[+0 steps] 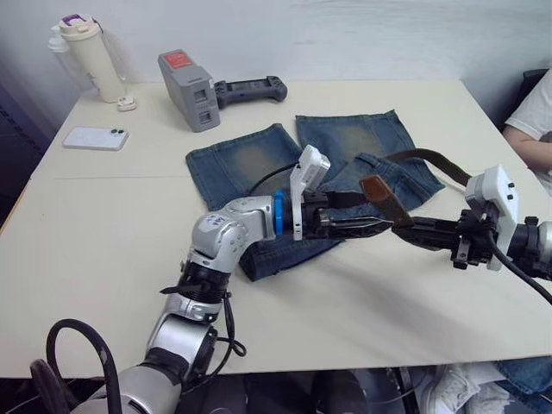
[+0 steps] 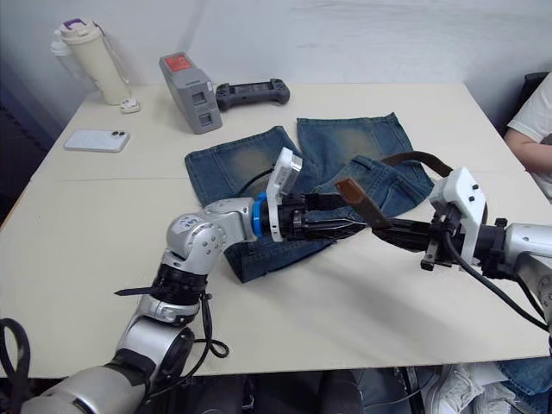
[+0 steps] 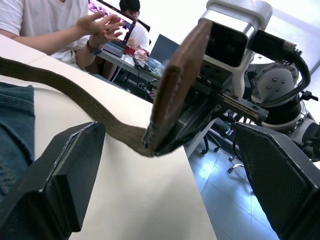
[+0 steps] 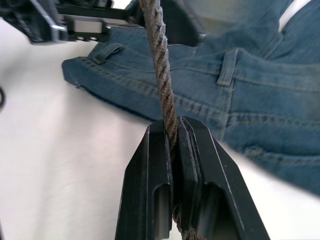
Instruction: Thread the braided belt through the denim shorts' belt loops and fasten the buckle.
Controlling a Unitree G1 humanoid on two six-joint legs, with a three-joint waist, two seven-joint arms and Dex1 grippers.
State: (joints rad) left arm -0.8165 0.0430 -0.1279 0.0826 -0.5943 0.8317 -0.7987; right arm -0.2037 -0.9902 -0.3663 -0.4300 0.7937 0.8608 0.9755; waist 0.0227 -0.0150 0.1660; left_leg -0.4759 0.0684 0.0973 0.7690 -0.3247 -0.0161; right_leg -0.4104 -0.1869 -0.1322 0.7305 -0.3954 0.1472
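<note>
The denim shorts lie flat in the middle of the table, waistband toward me. My right gripper is shut on the braided belt near its free end, which stands up just past the waistband's right part. From the grip the strap curves back over the right leg. My left gripper lies over the waistband, open, its fingers on either side of the held belt end. A belt loop shows on the waistband beside the strap. The buckle is out of view.
A white phone, a cream bottle, a grey box and a black controller sit along the far left of the table. A seated person's arm is at the right edge.
</note>
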